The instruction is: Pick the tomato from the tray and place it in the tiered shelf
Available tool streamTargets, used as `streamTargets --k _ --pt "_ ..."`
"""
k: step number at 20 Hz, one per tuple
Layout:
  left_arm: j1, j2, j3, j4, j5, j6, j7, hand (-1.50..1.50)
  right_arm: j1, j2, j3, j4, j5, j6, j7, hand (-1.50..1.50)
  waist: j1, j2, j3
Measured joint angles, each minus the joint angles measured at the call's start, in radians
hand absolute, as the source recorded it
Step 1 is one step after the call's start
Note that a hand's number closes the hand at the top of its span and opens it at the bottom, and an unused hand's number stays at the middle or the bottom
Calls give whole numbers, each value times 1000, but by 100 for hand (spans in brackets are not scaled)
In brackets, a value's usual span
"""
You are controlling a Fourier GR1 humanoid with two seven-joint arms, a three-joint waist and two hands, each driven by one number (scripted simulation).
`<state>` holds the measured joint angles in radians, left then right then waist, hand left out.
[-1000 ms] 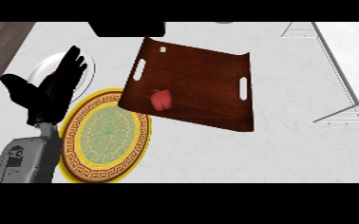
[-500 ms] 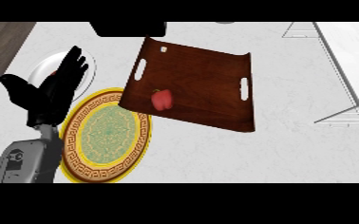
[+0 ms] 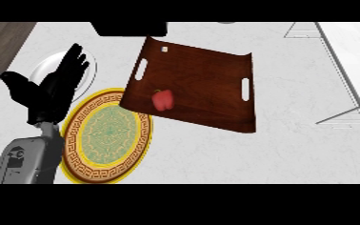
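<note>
Left hand [image 3: 49, 94]: resting at left, fingers spread. Tomato [image 3: 163, 100] on tray [image 3: 207, 71]: you are likely handling something light, soft, slippery; cup its sides.

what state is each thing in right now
tomato: lying on the tray, not held
tray: on the counter, near corner over the yellow plate
yellow plate: flat, partly under the tray
left robot hand: open, fingers up, resting at the left, holding nothing
shelf: at the right edge, no tomato in the part shown
</note>
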<state>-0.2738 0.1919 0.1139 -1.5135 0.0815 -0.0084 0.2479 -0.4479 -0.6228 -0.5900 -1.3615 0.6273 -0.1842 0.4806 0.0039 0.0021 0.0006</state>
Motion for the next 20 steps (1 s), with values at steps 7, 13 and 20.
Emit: streamTargets --k 7,13,20 --pt "10 1 9 -1 8 -13 -3 0 -29 -32 -55 120 -57 -132 -173 -150 0 -1 0" --pt "29 -8 5 -9 -6 -3 -11 0 -16 -114 -121 148 -210 8 -198 -150 -10 -4 -1" --pt "54 4 23 -21 7 -18 -19 0 125 -211 -294 106 -416 244 -159 -150 -21 -6 -1"
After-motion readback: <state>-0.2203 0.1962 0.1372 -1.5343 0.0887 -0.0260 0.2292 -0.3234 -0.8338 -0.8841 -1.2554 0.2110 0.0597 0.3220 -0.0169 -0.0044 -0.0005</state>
